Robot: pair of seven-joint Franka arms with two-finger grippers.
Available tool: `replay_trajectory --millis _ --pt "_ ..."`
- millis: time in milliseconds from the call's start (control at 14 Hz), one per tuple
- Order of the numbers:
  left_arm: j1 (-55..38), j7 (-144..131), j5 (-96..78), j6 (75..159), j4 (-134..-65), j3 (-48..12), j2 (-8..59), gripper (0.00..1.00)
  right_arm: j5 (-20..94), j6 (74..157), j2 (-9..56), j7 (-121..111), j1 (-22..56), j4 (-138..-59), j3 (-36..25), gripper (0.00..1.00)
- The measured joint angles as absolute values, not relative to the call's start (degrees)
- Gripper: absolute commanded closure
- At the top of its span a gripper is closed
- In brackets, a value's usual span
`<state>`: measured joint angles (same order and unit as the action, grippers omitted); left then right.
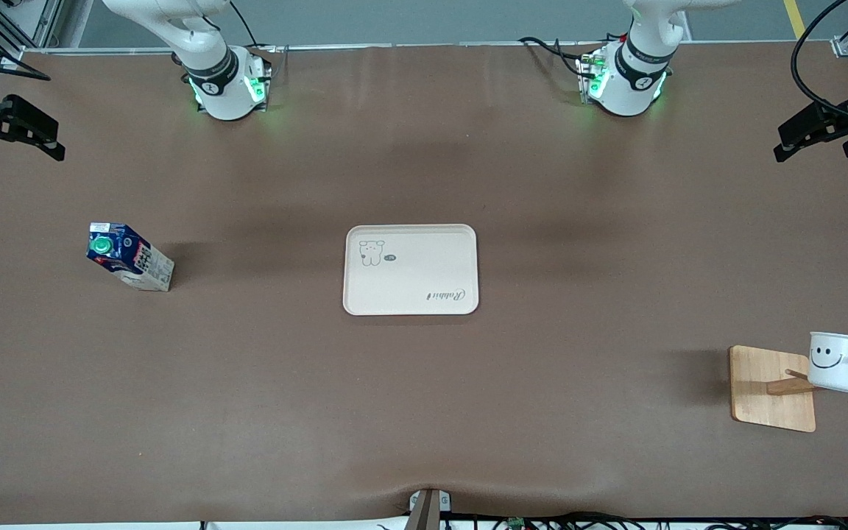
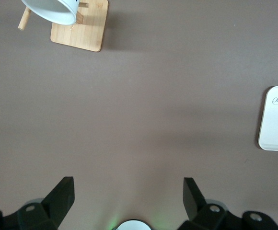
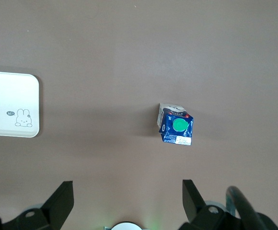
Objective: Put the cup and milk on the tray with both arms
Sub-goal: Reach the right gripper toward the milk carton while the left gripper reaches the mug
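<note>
A: Front view, item one?
B: High camera across the table, facing both arm bases; takes in the whole brown table (image 1: 424,412), from the milk carton (image 1: 129,257) at the right arm's end to the wooden peg board (image 1: 766,386) at the left arm's end.

A: Left wrist view?
B: Looks straight down from well above the table, past its own black fingertips (image 2: 62,196). Shares the peg board (image 2: 81,28), the cup (image 2: 50,10) and one edge of the tray (image 2: 277,120) with the front view.

A: Right wrist view?
B: Same downward aim and height. Shares the carton (image 3: 176,128) and the tray's rabbit end (image 3: 12,105).

A: Common to all three?
B: The tray (image 1: 411,270) only.
</note>
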<state>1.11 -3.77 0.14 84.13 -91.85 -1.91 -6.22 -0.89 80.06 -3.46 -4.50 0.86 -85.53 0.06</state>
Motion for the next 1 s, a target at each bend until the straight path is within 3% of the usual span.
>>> replay_trajectory --millis 714,1000 --pt "2.48 -0.75 6.92 85.00 -87.52 -0.67 -2.59 0.00 -0.19 80.22 -3.50 -4.43 0.33 -85.96 -0.03 0.00" --pt "8.32 1.76 6.92 96.39 -89.71 -0.58 -0.01 0.00 -0.11 80.28 -3.34 -4.43 0.17 -86.20 -0.04 0.00"
